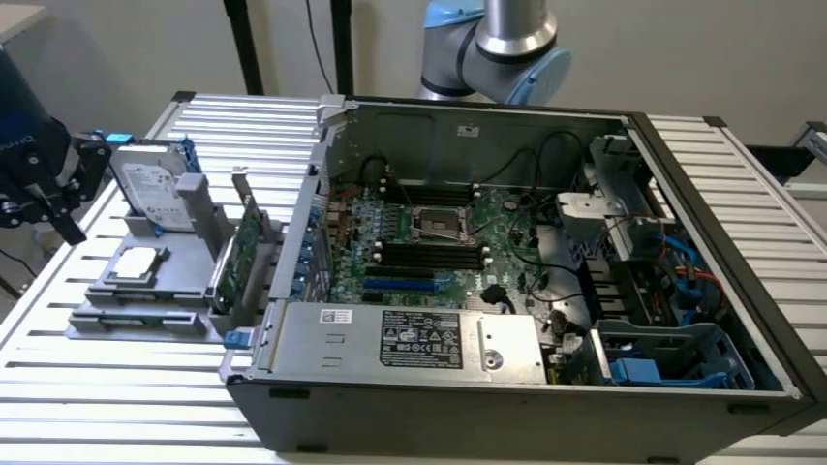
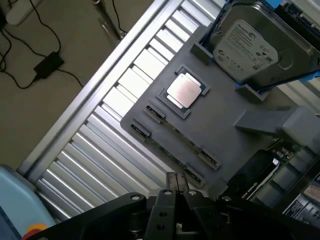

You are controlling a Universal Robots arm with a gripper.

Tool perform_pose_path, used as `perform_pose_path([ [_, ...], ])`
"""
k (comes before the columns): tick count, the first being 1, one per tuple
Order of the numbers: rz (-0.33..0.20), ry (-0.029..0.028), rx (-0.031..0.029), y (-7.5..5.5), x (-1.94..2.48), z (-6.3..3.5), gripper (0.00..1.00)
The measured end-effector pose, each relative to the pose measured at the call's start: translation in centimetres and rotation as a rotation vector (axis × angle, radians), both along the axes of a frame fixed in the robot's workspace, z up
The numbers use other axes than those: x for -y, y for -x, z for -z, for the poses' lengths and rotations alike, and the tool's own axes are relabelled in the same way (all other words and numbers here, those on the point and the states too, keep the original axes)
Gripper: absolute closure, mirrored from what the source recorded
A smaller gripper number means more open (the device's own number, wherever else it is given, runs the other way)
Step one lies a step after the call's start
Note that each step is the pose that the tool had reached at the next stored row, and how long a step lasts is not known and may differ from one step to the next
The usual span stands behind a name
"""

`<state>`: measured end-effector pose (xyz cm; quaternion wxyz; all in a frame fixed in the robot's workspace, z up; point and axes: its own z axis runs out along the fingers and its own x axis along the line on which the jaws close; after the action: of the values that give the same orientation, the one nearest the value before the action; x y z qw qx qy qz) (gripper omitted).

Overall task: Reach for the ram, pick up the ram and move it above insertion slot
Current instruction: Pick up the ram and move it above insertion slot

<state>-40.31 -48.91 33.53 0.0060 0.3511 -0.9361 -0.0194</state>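
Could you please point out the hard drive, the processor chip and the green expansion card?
hard drive [image 2: 245,50]: wrist view, its white label.
processor chip [image 2: 186,91]: wrist view, its silver lid.
expansion card [image 1: 232,271]: exterior view, its green board.

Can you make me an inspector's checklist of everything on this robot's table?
Surface: slatted metal table, carrying a grey holder and an open computer case.
Job's things: the ram stands on edge at the front of the holder, not picked up; long black slots sit on the board inside the case.
Clutter: hard drive, processor chip, expansion card, all in the holder.
Gripper: the gripper hangs over the holder's ram end.
Cables: black cables and blue cables in the case; a black cable with adapter on the floor.
Surroundings: plain wall; arm base behind the case.
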Motion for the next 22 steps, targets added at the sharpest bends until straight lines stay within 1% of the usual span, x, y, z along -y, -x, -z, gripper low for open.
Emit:
perform_pose_path([
  [12,-0.218,-0.0016,0.0114,0.00,-0.01,0.00,0.89],
  [19,-0.344,-0.0018,0.0166,0.01,0.00,0.01,0.89],
  [22,-0.400,-0.0016,0.0207,0.00,-0.01,0.03,0.89],
])
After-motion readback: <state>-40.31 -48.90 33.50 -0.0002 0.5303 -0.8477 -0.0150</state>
